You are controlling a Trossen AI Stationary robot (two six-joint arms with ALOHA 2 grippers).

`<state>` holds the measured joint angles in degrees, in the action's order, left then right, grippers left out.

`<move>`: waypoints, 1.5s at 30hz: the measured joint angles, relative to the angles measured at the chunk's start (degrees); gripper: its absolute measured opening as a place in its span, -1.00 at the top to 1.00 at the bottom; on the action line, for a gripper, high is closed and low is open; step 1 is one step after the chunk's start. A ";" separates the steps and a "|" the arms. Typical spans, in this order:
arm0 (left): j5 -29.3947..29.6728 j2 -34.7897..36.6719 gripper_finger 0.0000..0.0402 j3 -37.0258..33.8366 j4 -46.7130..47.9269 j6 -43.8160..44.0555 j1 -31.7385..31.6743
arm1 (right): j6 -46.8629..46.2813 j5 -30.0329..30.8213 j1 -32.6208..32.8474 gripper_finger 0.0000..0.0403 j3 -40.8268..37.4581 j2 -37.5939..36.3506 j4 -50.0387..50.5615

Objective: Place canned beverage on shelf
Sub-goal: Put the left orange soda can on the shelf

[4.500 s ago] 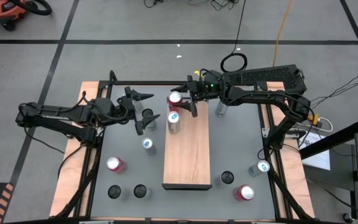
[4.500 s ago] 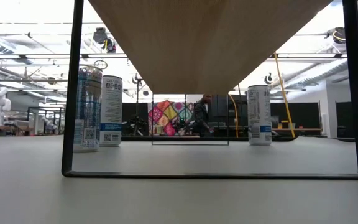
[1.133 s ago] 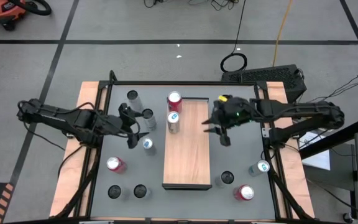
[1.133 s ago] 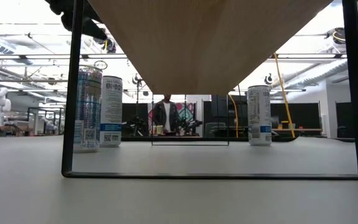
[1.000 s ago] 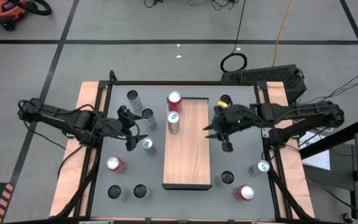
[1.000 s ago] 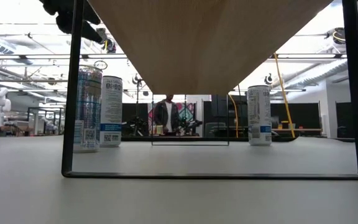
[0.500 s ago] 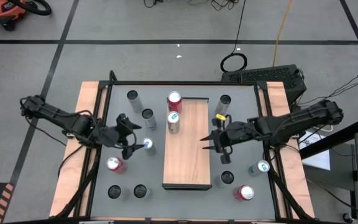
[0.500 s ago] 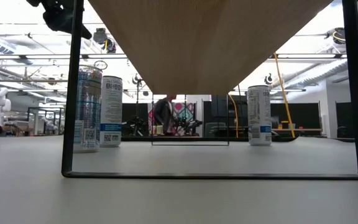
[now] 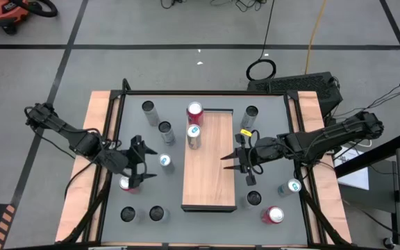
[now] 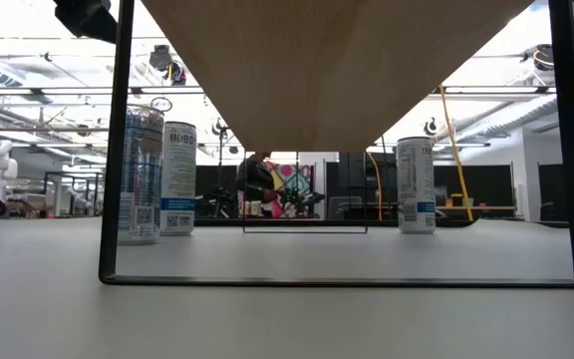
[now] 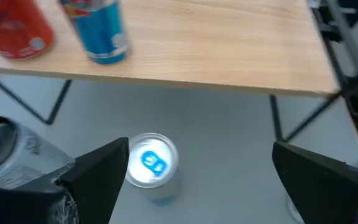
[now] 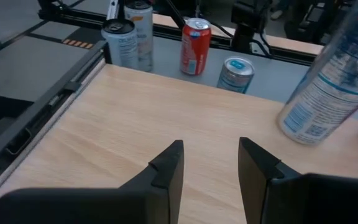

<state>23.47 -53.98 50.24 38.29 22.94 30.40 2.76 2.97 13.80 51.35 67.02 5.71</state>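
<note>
High view: two cans (image 9: pixel 194 123) on shelf (image 9: pixel 210 173).

Setting was a robotics lab or workshop hall: grey tiled floor marked with black tape lines (image 9: pixel 186 46), a shop vacuum (image 9: pixel 9 12) and loose cables (image 9: pixel 261 69) beside the table (image 9: pixel 269 139); open ceiling trusses, distant workbenches and a person (image 10: pixel 257 184) showed beyond.

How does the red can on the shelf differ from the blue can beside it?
The red can has a red body and a plain silver-white top; the blue can has a blue body and a white top with a blue mark. The red can stands at a corner of the shelf; the blue can stands next along the same long edge. Both stand upright on the shelf.
</note>
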 joint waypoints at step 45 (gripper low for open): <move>-16.99 -12.19 -0.97 -1.05 28.16 23.30 13.36 | 1.29 -0.03 0.31 0.56 0.00 0.00 -3.71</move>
<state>6.48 -66.17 49.19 66.45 46.24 43.77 4.05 2.94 14.11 51.35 67.02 2.00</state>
